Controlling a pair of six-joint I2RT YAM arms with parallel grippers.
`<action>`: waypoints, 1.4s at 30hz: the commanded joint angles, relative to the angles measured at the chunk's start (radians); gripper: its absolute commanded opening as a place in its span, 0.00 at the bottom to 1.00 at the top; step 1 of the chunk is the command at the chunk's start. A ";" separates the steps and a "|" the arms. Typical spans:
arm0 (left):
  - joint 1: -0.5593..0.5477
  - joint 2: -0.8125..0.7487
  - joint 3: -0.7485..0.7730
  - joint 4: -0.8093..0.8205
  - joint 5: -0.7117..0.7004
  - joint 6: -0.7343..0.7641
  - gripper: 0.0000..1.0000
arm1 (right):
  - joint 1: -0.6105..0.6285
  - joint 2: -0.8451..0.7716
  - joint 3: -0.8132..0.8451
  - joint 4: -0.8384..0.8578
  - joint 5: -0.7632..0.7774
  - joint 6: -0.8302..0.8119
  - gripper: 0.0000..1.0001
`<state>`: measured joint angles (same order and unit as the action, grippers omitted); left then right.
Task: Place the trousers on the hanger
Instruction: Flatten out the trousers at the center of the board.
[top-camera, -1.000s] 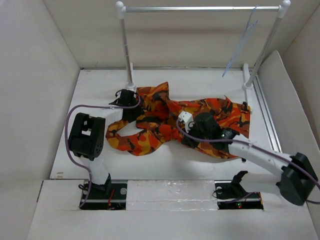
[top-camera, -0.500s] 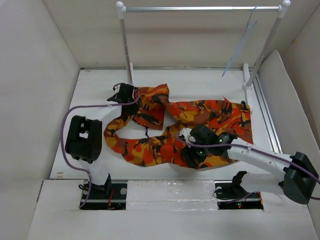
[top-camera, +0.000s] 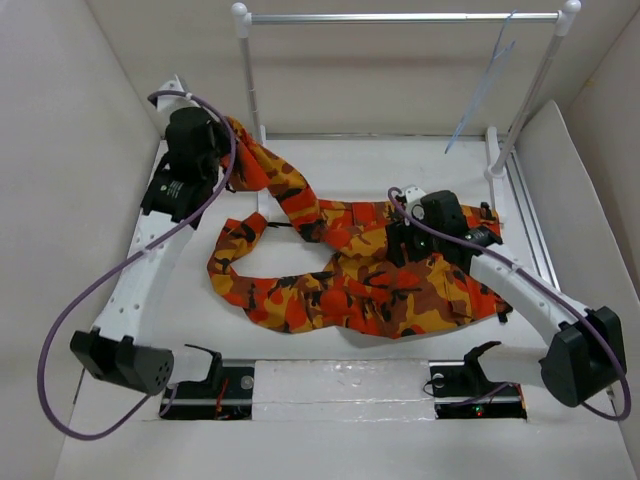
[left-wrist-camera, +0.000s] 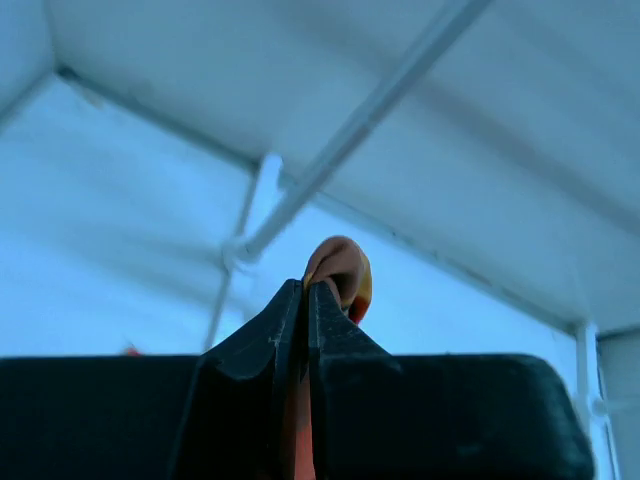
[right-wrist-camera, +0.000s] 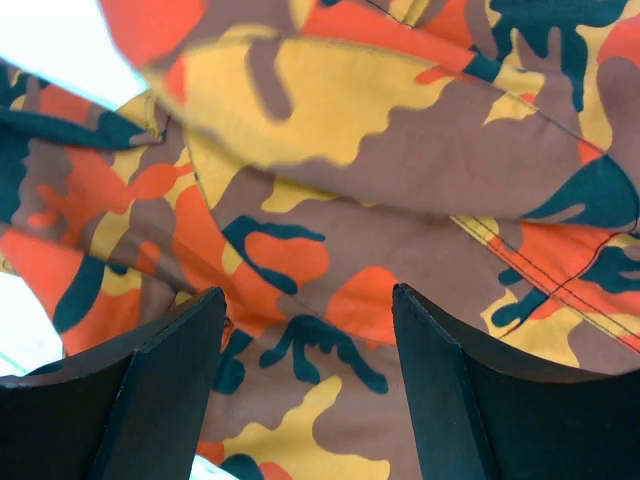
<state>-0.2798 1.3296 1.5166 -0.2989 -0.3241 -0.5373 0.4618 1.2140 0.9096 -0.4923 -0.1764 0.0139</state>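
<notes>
The camouflage trousers (top-camera: 360, 280) lie spread over the middle of the white table, with one leg drawn up toward the back left. My left gripper (top-camera: 215, 135) is raised there, shut on the end of that leg; a fold of the trousers (left-wrist-camera: 340, 270) pokes out past its tips. My right gripper (top-camera: 412, 240) hovers open just above the trousers (right-wrist-camera: 330, 250) near the waist, nothing between its fingers (right-wrist-camera: 170, 350). The pale blue hanger (top-camera: 485, 85) hangs from the right end of the rack's silver bar.
A white-posted rack (top-camera: 248, 90) with a silver crossbar (top-camera: 400, 17) stands at the back of the table. White walls close in on both sides. A rail (top-camera: 530, 220) runs along the right edge. The rack's bar (left-wrist-camera: 380, 100) shows above the left gripper.
My left arm has swung up and to the back left, lifting one trouser leg off the table. My right gripper has opened, let go of the cloth and moved back toward the waist.
</notes>
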 joint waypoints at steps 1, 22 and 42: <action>0.004 -0.090 0.034 0.087 -0.191 0.173 0.00 | -0.018 0.041 0.064 0.100 -0.061 0.012 0.73; 0.553 0.355 0.176 -0.013 0.266 -0.012 0.00 | -0.029 0.021 -0.052 0.129 0.023 0.011 0.73; 0.791 -0.033 -0.567 0.158 0.404 -0.329 0.81 | -0.520 0.152 0.082 0.221 0.149 0.189 0.71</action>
<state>0.5079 1.3048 0.9974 -0.1379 -0.0048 -0.7918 0.0345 1.2961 0.8845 -0.3435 -0.0368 0.1780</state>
